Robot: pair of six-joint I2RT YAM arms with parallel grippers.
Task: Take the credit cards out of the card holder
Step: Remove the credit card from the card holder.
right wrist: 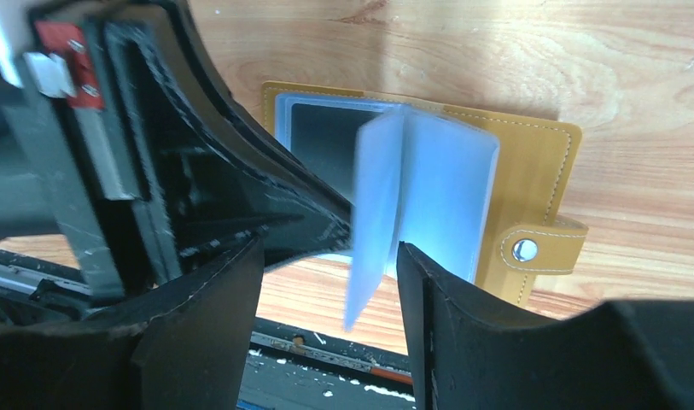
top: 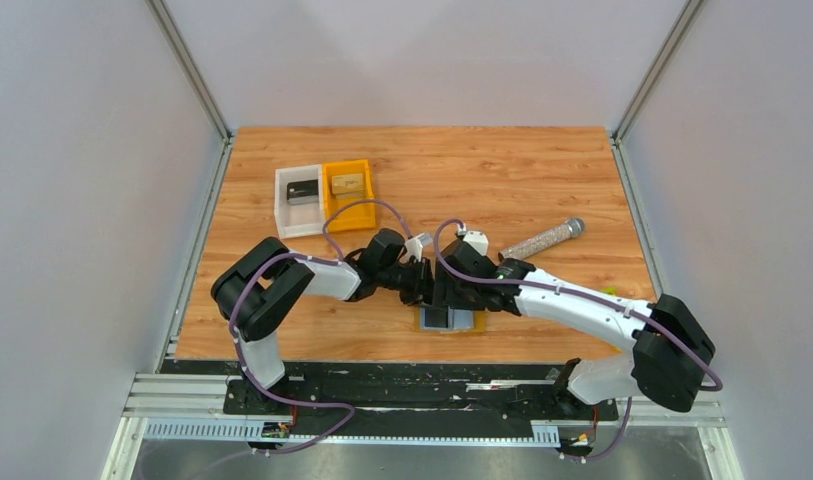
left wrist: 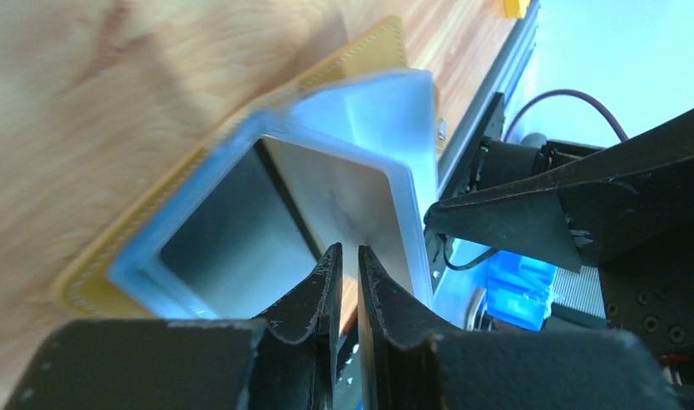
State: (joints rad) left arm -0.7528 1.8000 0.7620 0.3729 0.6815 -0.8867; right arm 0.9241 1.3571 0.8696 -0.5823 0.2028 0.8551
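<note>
The left hand (left wrist: 347,266) is drawn almost closed, with only a slit left between its fingers. The edge of a raised leaf (left wrist: 352,192) of the card holder (left wrist: 373,53) stays clear of that slit, so the leaf is judged not to be pinched. The right hand (right wrist: 329,254) is held open, one finger on either side of the same leaf; no contact is made out.

Position: the card holder (top: 449,320) is laid open and flat at the near edge of the worktop (top: 542,170), about midway along it, under both wrists.

Handling (judged): the holder is taken to be light and thin, so it is expected to slide or lift off the wood if a card is pulled while the cover is not pinned. The leaves look like soft clear plastic, floppy and probably slick, and little to pull against is offered by them. A card is expected to be stiff, smooth and snug in its pocket. Hold is best taken on a card's exposed edge at the pocket mouth, with the tan cover pressed down by the other hand. Which side that mouth faces cannot be told.

Appearance: a mustard-tan cover with pale stitching along the border, a strap with a metal snap (right wrist: 524,249) at one side, and pale blue translucent pockets inside. One dark card (right wrist: 322,145) is seen in the flat pocket beside the raised leaf. Whether the raised leaf carries a card cannot be told.
</note>
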